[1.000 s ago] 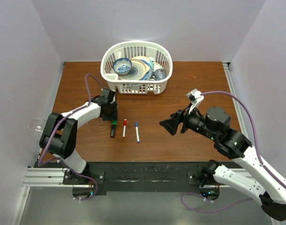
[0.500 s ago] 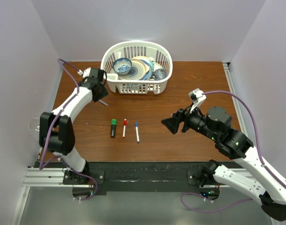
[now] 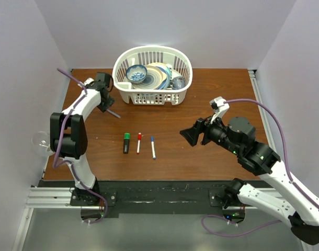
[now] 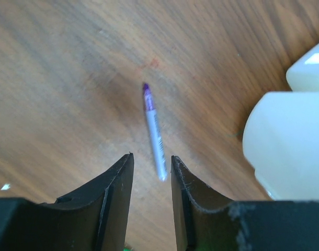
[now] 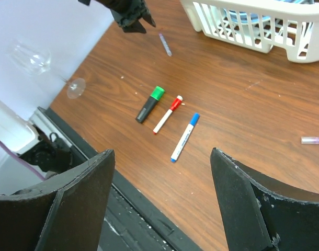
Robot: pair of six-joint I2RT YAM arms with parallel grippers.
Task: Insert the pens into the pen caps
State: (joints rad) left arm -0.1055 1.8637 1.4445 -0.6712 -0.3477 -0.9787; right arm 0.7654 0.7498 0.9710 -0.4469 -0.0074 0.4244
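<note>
Wood tabletop (image 5: pixel 264 99): lilac cap (image 5: pixel 313 140), right-wrist view only

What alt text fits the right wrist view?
Three pens lie side by side on a wooden table: a green-ended black marker, a red-ended white pen and a blue-ended white pen. The right gripper frames them, open and empty; beyond, the left gripper hovers near a purple pen left of a white basket.

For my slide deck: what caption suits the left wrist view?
Parted jaws hover over a purple-ended pen lying on the wooden table beside a white basket.
</note>
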